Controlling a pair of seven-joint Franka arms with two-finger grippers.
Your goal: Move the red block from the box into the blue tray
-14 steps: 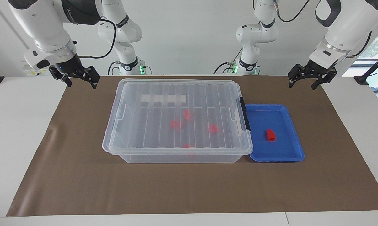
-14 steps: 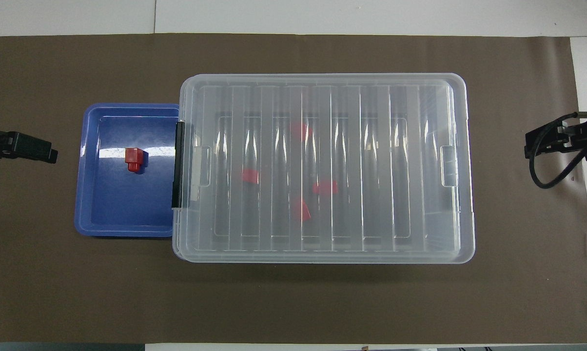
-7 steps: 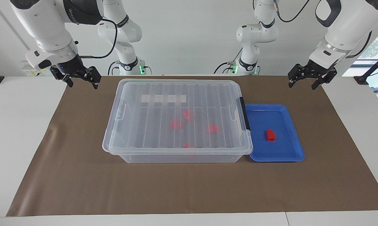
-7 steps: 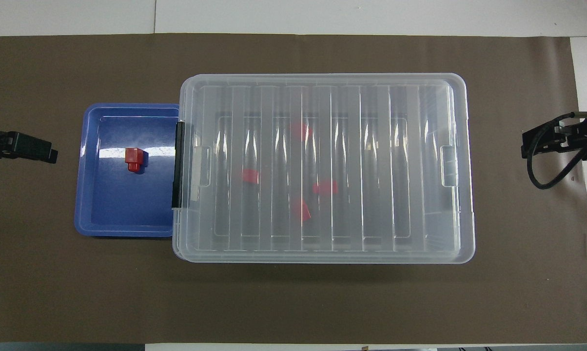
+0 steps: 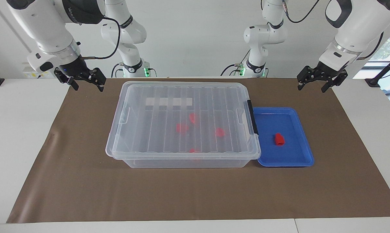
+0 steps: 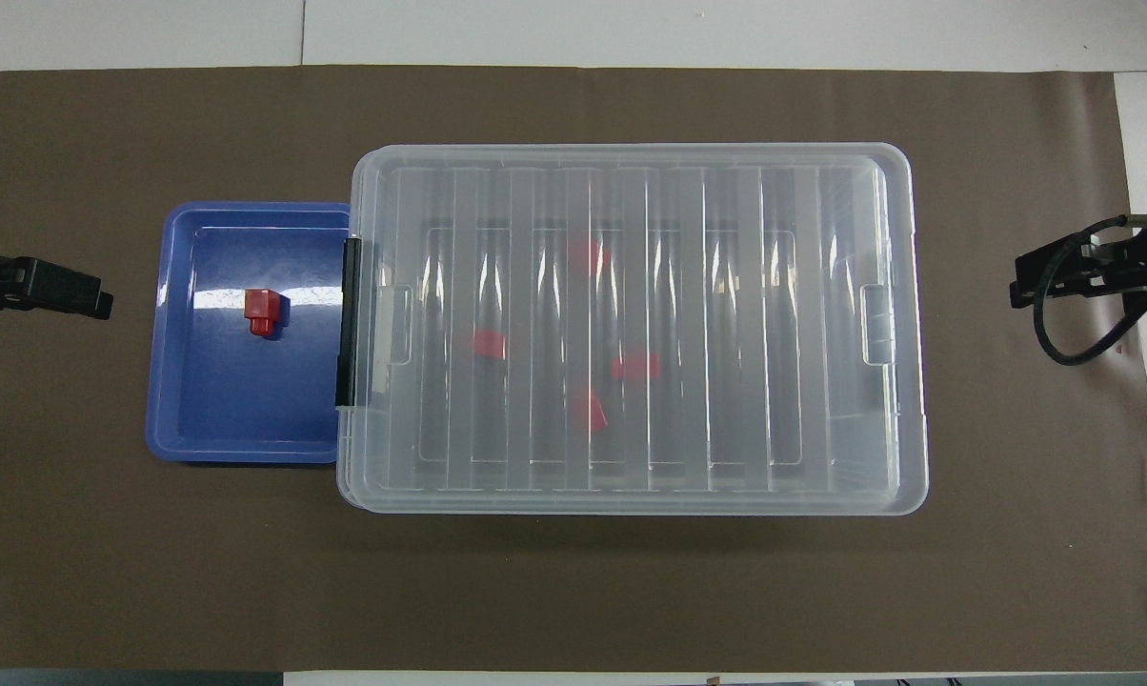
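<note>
The box [image 5: 169, 97], a clear bin, stands mid-table with its ribbed lid [image 6: 726, 191] on and a black latch [image 5: 252, 117] at the end beside the blue tray [image 5: 285, 162]. Several red blocks show through the lid, one of them [image 6: 490, 344] near the middle. One red block [image 5: 279, 139] lies in the tray [image 6: 240, 448], apart from its rim. My left gripper [image 5: 312, 86] hangs open and holds nothing, over the mat at the left arm's end, off the tray's outer end. My right gripper [image 5: 88, 87] hangs open and holds nothing, over the mat's edge by the box's other end.
A brown mat [image 5: 195, 194] covers most of the white table [image 5: 20, 145]. The box and the tray touch end to end. Bare mat stretches out from the box and tray away from the robots.
My right gripper has drifted a little toward the box. The left arm, the box, the tray and the blocks have not moved.
</note>
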